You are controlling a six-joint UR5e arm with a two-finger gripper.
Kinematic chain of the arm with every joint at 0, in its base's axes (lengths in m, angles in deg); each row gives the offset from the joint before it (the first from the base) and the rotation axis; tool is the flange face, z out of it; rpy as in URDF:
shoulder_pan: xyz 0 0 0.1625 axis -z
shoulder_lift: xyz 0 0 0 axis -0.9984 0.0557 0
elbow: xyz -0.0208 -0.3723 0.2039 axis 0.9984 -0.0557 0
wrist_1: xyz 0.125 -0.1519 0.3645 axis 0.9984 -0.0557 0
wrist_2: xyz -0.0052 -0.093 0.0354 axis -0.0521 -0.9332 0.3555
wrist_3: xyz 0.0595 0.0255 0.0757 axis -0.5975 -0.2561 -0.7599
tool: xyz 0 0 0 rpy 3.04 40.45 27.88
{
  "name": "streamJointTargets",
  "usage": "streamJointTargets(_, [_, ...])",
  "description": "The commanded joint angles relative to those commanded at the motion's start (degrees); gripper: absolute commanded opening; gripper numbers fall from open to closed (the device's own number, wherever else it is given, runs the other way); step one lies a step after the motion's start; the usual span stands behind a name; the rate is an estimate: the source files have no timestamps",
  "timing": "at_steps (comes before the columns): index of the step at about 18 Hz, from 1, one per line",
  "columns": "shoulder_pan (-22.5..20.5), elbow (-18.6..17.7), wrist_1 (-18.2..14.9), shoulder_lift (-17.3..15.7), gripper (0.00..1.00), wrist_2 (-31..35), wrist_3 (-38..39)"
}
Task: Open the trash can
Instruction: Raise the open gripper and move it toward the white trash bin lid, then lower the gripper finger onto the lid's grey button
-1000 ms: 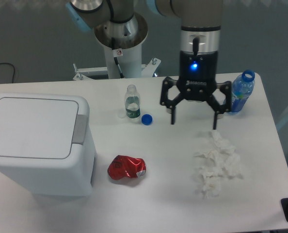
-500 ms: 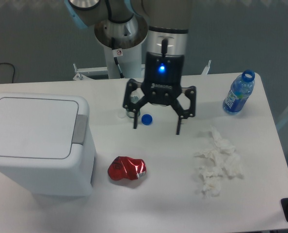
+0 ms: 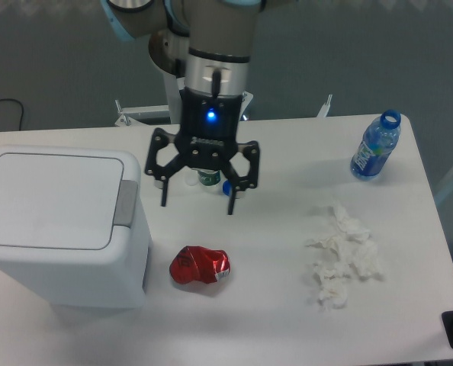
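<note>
Worktop (image 3: 287,305) white, trash can (image 3: 55,221) at its left end, lid flat and shut, grey push tab (image 3: 125,203) on the lid's right edge. Pincer (image 3: 197,204) hangs just right of the can, fingers spread wide, holding nothing. Best bet: bring the fingers together, centre one tip over the tab, press straight down. Crushed red can (image 3: 200,264) lies below, clear of that path.

- No readable text anywhere, all too small/blurred.
- Small red-and-white round sticker (image 3: 186,81) on the white robot base column (image 3: 182,95): a sign of some sort, symbol can't be made out.
- Green label on the small clear plastic bottle (image 3: 207,178), mostly hidden: illegible.
- Blue label on the blue-tinted plastic bottle (image 3: 373,148): illegible.
- Crushed red can (image 3: 200,264): white marks, unreadable.
</note>
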Motion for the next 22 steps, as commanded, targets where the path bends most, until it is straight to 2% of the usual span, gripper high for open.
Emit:
streamJointTargets(4, [0.7,-2.4,0.1,-0.1,1.0,-0.1,-0.2])
streamJointTargets(22, [1.9,-2.5,-0.1,0.1,1.0,-0.3,-0.1])
